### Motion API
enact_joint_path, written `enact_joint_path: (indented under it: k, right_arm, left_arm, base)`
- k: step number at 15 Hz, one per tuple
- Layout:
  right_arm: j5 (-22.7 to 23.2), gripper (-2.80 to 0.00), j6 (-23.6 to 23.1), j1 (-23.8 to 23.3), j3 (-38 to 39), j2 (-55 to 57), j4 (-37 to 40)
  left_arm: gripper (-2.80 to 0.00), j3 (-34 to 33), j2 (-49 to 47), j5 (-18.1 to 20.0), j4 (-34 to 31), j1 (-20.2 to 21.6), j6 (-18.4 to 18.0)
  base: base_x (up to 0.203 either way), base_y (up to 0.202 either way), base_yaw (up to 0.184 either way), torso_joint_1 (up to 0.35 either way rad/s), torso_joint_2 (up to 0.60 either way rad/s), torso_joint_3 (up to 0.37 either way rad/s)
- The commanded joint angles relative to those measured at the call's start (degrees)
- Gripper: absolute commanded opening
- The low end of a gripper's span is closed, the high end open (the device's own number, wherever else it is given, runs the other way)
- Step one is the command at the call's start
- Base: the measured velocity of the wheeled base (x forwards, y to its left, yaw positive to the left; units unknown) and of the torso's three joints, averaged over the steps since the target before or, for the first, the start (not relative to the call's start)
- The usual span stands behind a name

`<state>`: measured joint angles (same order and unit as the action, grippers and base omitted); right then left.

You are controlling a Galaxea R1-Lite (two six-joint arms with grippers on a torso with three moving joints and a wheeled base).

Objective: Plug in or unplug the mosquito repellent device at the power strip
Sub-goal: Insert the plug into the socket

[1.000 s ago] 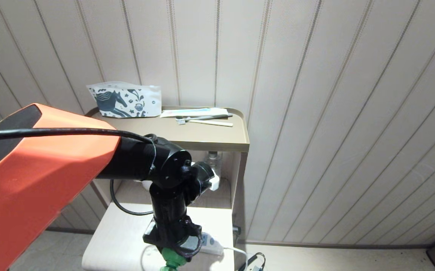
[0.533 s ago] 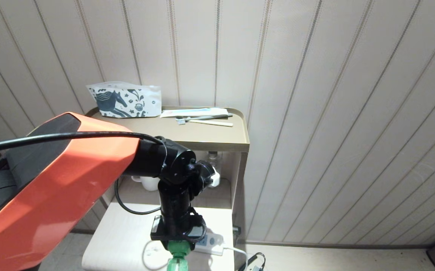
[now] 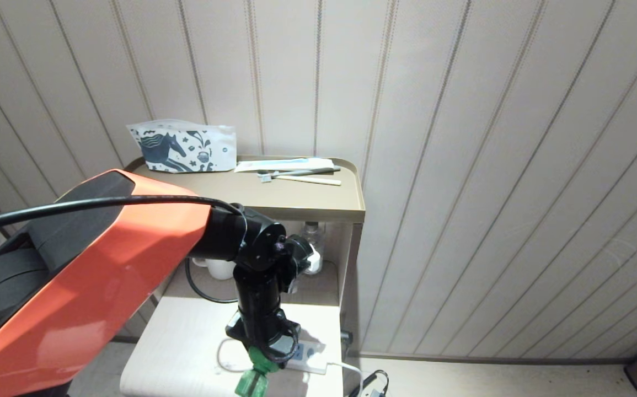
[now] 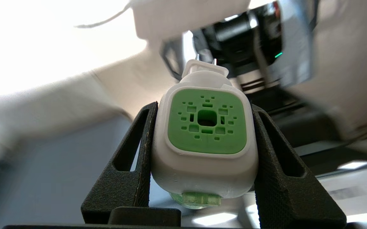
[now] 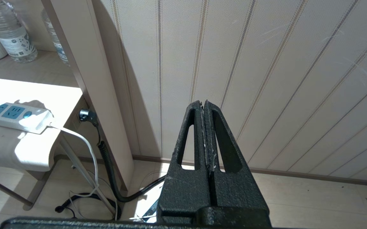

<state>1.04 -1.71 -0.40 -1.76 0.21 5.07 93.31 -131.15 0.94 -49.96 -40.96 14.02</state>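
Green-faced mosquito repellent device (image 4: 206, 133), clamped in the left end effector (image 3: 257, 370), has tilted and edged toward the power strip (image 3: 307, 355)

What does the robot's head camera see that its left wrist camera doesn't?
Only the head view shows the horse-print pouch and toothbrushes on the brown shelf, plus the orange left arm.

Only the left wrist view shows the mosquito repellent device up close, its green vented face clamped in the left gripper.

Both show that device and the white power strip.
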Motion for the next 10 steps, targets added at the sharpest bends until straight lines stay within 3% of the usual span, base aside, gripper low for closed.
enact_joint_path:
  k: [1, 4, 6, 9, 10]
  right_arm:
    - [0.0, -2.80, -0.1, 0.1, 0.0, 0.0, 0.0]
    - [0.0, -2.80, 0.0, 0.1, 0.0, 0.0, 0.0]
    - [0.0, -2.80, 0.0, 0.0, 0.0, 0.0, 0.0]
    - [0.0, -2.80, -0.1, 0.0, 0.0, 0.0, 0.0]
    - [0.0, -2.80, 0.0, 0.0, 0.0, 0.0, 0.0]
  left_arm:
    - [-2.80, -0.2, 0.7, 0.1, 2.0, 1.0, -19.4]
    - [-2.80, -0.2, 0.9, 2.5, 4.5, 3.3, -38.0]
    - [-2.80, 0.4, 0.5, 3.1, 5.2, 4.9, -52.3]
    - [-2.80, 3.9, -1.8, 1.9, 8.6, 4.0, -63.3]
    - [-2.80, 4.4, -2.1, -0.1, 9.5, 3.7, -68.0]
  base:
    - [0.000, 0.000, 0.000, 0.000, 0.00, 0.000]
    - [0.000, 0.000, 0.000, 0.000, 0.00, 0.000]
    - [0.000, 0.000, 0.000, 0.000, 0.00, 0.000]
    - [0.000, 0.000, 0.000, 0.000, 0.00, 0.000]
    - [0.000, 0.000, 0.000, 0.000, 0.00, 0.000]
